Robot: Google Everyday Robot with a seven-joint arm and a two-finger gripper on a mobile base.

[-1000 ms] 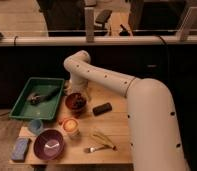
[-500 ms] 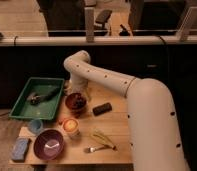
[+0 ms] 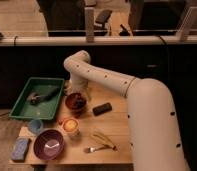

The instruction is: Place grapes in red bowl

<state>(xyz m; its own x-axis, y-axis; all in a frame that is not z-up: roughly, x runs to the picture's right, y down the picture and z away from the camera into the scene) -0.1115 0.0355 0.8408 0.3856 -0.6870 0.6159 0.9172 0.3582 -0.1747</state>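
The white arm [image 3: 122, 85] reached out over the wooden table [image 3: 117, 127] and bent down at its far end. The green tray [image 3: 27, 100] sat at the left edge with a long dark object in it. The purple bowl [image 3: 48, 144] stood near the front. The red bowl [image 3: 75, 103] sat just right of the tray, with the grapes [image 3: 78, 101] a dark clump inside, their axis unclear. The gripper [image 3: 76, 90] hung directly above them; it was open.
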